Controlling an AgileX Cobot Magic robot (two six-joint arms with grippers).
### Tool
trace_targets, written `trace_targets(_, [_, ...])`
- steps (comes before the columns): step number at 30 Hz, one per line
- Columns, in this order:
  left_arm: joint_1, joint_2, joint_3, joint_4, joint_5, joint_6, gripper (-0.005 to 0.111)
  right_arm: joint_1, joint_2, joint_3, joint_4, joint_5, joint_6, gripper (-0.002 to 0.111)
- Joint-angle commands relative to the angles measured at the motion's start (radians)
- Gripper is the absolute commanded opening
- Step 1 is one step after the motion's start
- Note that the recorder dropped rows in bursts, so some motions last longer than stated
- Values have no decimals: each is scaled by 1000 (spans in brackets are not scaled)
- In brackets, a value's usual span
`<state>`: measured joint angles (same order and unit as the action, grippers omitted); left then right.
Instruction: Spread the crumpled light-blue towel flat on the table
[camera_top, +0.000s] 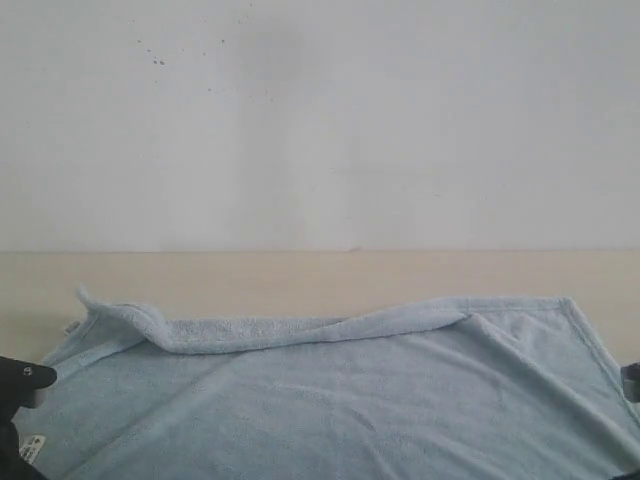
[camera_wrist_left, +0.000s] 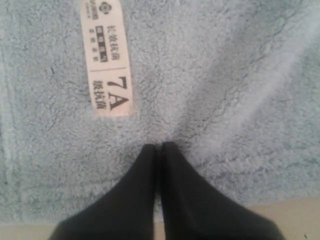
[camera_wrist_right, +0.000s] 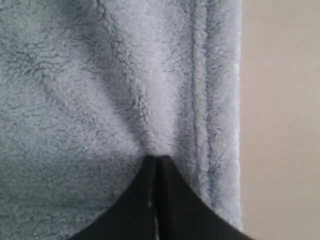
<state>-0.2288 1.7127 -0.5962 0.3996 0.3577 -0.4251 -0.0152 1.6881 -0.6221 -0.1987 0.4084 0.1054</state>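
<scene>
The light-blue towel lies mostly opened out on the beige table. Its far edge is folded back toward the front in a long rolled ridge. In the left wrist view my left gripper is shut, pinching the towel's fluffy pile just below the white printed label, with creases running to the tips. My right gripper is also shut, nipping a puckered fold of towel beside the stitched hem. In the exterior view the left arm shows as a dark shape at the towel's left edge.
Bare table runs alongside the hem in the right wrist view, and a thin strip of it shows behind the left fingers. A white-grey wall with small dark specks rises behind the table's far edge.
</scene>
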Motion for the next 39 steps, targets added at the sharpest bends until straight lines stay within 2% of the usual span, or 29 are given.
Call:
trace_targets(1, [-23, -33, 119, -233, 126, 146, 4, -6, -129, 151, 140, 126, 1, 0])
trace_targets(4, [-48, -114, 132, -251, 173, 162, 4, -6, -255, 190, 159, 139, 1, 0])
trace_targets(11, [-51, -336, 132, -211, 209, 162, 4, -6, -464, 190, 127, 58, -8, 0])
trace_targets(15, [-49, -444, 103, -137, 234, 141, 4, -6, -501, 158, 156, 42, -85, 0])
trace_targets(18, [-49, -473, 55, -38, 218, 71, 4, -6, -482, 87, 199, 47, -175, 5])
trace_targets(23, [-49, -408, -35, 75, 157, 37, 4, -6, -389, -42, 206, 61, -199, 17])
trace_targets(31, [-13, -176, -195, 188, 75, -30, 5, -6, -251, -160, 309, 74, -296, 16])
trace_targets(34, [-3, -106, -256, 232, 64, -30, 17, -6, -247, -178, 324, 26, -321, 16])
trace_targets(37, [11, -46, -308, 269, 8, -45, 40, -6, -247, -198, 326, 14, -335, 16])
trace_targets(39, [27, -14, -337, 300, -42, -107, 51, -6, -247, -204, 342, 17, -361, 16])
